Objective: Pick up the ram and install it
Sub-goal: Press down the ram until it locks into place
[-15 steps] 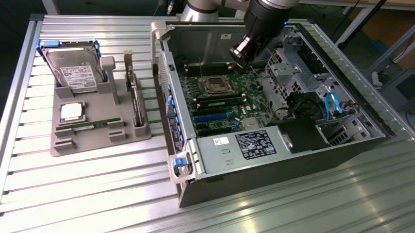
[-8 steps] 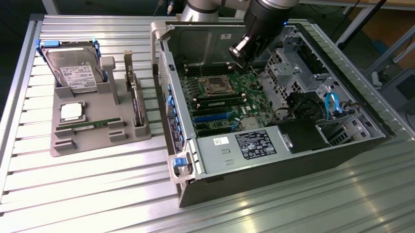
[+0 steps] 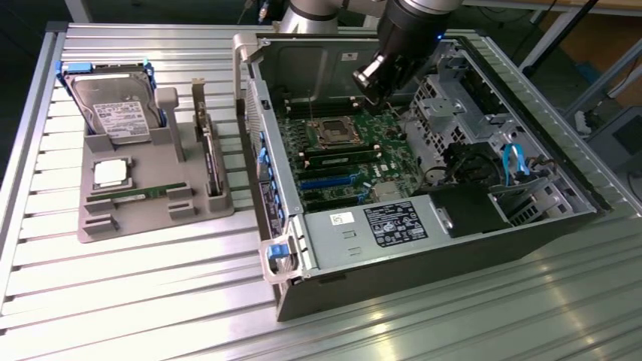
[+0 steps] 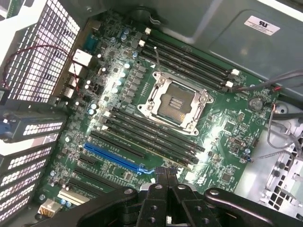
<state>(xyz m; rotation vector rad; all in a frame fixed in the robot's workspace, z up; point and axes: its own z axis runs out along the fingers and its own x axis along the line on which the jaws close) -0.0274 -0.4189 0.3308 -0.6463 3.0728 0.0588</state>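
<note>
Gripper [image 4: 165, 177] clenched above motherboard [image 4: 142, 118] with a stick seated in its slots, ram [image 3: 135, 195] on worktop tray [image 3: 150, 214] at exterior view's left.

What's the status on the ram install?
Claw low over motherboard. Ram looks seated beside socket. Another stick on tray.

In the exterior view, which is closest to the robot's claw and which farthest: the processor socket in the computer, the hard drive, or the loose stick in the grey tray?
1. The processor socket, inside the open case, just below the gripper.
2. The hard drive, upright in the grey tray at the exterior view's left.
3. The ram, lying flat near the tray's front.
</note>
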